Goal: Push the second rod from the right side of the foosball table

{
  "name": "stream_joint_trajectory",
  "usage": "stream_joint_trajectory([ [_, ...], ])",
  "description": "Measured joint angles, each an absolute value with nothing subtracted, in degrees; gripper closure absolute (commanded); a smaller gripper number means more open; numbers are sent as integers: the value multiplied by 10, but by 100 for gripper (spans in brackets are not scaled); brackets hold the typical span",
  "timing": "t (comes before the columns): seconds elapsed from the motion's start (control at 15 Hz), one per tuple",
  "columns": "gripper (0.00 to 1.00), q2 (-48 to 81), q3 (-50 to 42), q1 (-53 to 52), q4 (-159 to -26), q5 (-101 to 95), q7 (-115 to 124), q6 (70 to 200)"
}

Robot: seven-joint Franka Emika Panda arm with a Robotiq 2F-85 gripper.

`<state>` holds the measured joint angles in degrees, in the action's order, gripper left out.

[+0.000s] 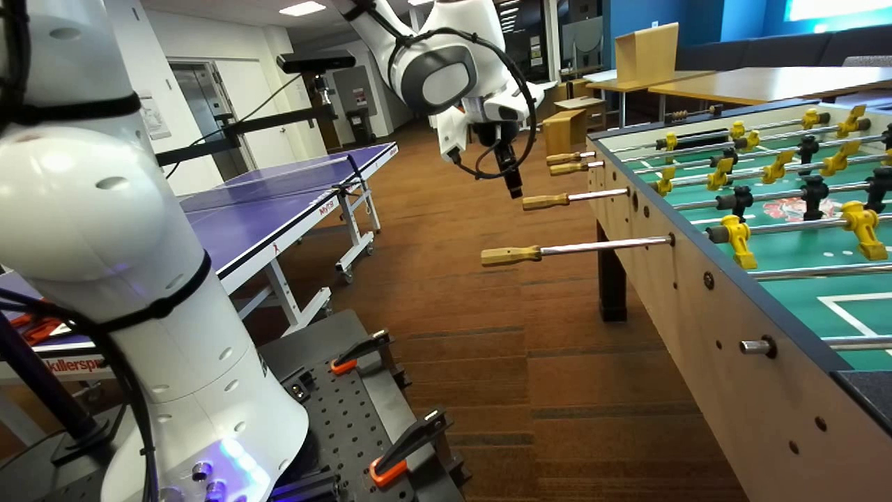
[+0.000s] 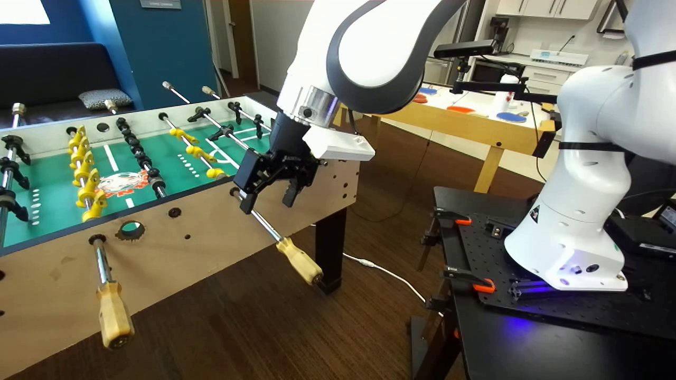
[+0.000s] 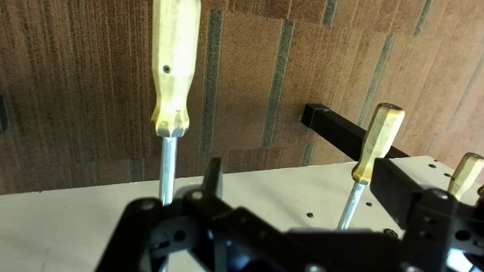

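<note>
The foosball table [image 1: 704, 307] has a light wooden side and green playfield; it shows in both exterior views [image 2: 174, 258]. Its rods end in tan handles. The handle second from the near end [image 1: 546, 202] also shows in the wrist view [image 3: 378, 139]. A nearer handle [image 1: 511, 256] sticks out further and stands at the left in the wrist view [image 3: 176, 68]. My gripper [image 1: 514, 187] is open and empty, fingers apart [image 2: 268, 207]. In the wrist view [image 3: 298, 175] the second handle's rod shows between the fingers, close to the right one. I cannot tell whether they touch.
Further handles [image 1: 568, 168] lie beyond, also at the wrist view's right edge [image 3: 465, 175]. A bare rod end [image 1: 756, 346] sticks out of the side. A blue ping-pong table [image 1: 265, 209] stands behind the arm. Orange-tipped clamps [image 1: 411, 446] sit on my black base table [image 2: 507, 338].
</note>
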<state>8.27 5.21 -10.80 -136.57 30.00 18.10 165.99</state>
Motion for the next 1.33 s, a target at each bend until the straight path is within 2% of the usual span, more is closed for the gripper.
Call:
stream_joint_trajectory([
  [0.4,0,162,72,-111,-1273,291,274,1659],
  [1.33,0,404,127,-96,-1014,300,268,1658],
])
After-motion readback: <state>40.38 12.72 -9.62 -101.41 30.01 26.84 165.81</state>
